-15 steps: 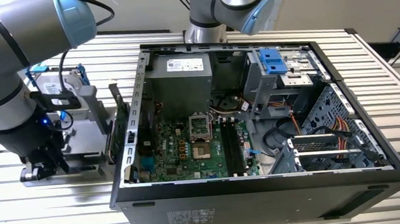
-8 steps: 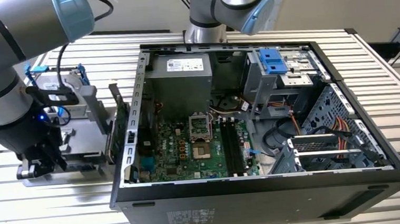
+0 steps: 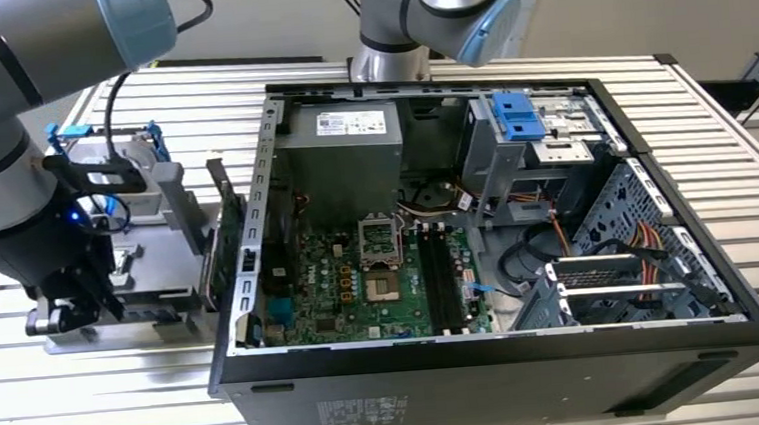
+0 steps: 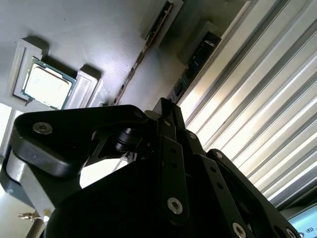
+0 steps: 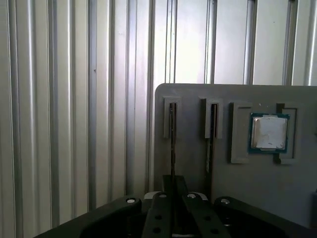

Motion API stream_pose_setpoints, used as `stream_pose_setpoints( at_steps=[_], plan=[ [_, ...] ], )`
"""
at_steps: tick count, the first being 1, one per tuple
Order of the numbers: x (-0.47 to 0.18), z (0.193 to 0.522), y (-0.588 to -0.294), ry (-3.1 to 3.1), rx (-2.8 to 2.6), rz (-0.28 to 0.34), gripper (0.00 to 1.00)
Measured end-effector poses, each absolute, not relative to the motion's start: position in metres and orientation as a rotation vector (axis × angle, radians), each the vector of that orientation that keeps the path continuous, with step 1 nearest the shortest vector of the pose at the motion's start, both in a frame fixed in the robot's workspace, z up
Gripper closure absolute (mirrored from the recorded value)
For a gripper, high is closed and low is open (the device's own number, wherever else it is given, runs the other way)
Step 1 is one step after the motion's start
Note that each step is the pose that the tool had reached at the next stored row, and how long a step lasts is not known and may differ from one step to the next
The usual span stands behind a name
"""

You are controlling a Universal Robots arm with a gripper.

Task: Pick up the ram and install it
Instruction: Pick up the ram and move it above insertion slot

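You have a ribbed metal table [image 3: 696, 150] with an open computer case [image 3: 497, 360] in the middle of it. A grey holder block [image 3: 157, 278] sits just beside the case on the exterior view's left. The arm reaches down over that block, with the gripper [image 3: 66, 310] low above it.

In the first wrist view, the ram [image 5: 172, 134] stands on edge in a narrow slot of the holder [image 5: 277, 188]. It lies directly in line with the gripper [image 5: 173, 182], and its near end meets the gripper's tip. The gripper is not spread; its fingers are closed at the stick.

A second thin stick [image 5: 210, 134] stands in the next slot, and a square processor chip [image 5: 269, 132] lies in a pocket beyond that.

In the second wrist view, the ram [image 4: 198, 57] shows as a long, narrow, dark board with black chips along its face. It runs down toward the gripper [image 4: 166, 106].
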State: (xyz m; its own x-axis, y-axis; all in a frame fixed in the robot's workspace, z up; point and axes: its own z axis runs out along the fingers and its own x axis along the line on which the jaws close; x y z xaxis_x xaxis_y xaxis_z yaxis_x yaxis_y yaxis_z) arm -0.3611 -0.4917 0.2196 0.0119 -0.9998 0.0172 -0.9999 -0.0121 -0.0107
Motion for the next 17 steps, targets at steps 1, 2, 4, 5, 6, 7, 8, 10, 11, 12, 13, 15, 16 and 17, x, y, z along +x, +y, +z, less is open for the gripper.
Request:
stream_pose_setpoints(
  at_steps=[1, 2, 4, 5, 6, 7, 8, 10, 11, 12, 13, 15, 16, 17],
  plan=[
    [-0.361, 0.221, -0.492, -2.205, 2.231, 0.031, 1.00],
    [-0.361, 0.222, -0.492, -2.205, 2.231, 0.031, 1.00],
    [-0.361, 0.224, -0.492, -2.206, 2.230, 0.031, 1.00],
    [-0.361, 0.225, -0.492, -2.206, 2.230, 0.031, 1.00],
    [-0.361, 0.226, -0.492, -2.206, 2.230, 0.031, 1.00],
    [-0.361, 0.226, -0.492, -2.206, 2.230, 0.031, 1.00],
    [-0.361, 0.227, -0.492, -2.206, 2.230, 0.031, 1.00],
    [-0.361, 0.229, -0.492, -2.207, 2.229, 0.031, 1.00],
    [-0.361, 0.230, -0.492, -2.207, 2.229, 0.031, 1.00],
    [-0.361, 0.231, -0.492, -2.207, 2.229, 0.031, 1.00],
    [-0.361, 0.232, -0.492, -2.208, 2.229, 0.031, 1.00],
    [-0.361, 0.234, -0.492, -2.208, 2.228, 0.031, 1.00],
    [-0.361, 0.236, -0.492, -2.208, 2.228, 0.031, 1.00],
    [-0.361, 0.237, -0.492, -2.208, 2.228, 0.031, 1.00]
  ],
)
